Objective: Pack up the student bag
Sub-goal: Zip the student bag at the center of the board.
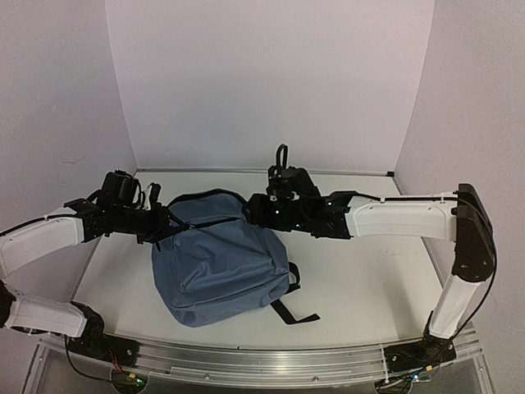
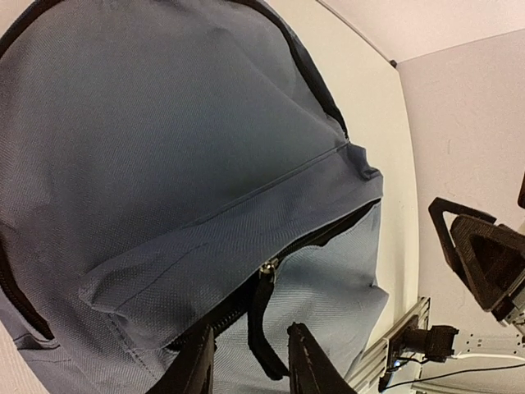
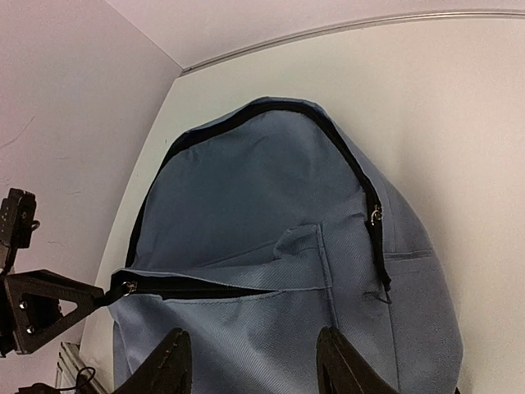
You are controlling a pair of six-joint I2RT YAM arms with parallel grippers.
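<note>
white worktop (image 1: 353,279) | step: likely unzipping student bag (image 1: 217,263) | left tool (image 2: 250,365) half-spread astride zip pull (image 2: 261,328), right tool (image 3: 250,365) part open, both empty | next: pinch pull

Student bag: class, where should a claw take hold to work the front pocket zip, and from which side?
Grip the black pull strap hanging from the front pocket's zip slider on the student bag. It is a narrow loop standing free of the fabric, so fingers can close across it. Come from the left arm's side: the left claw is open astride it.
</note>
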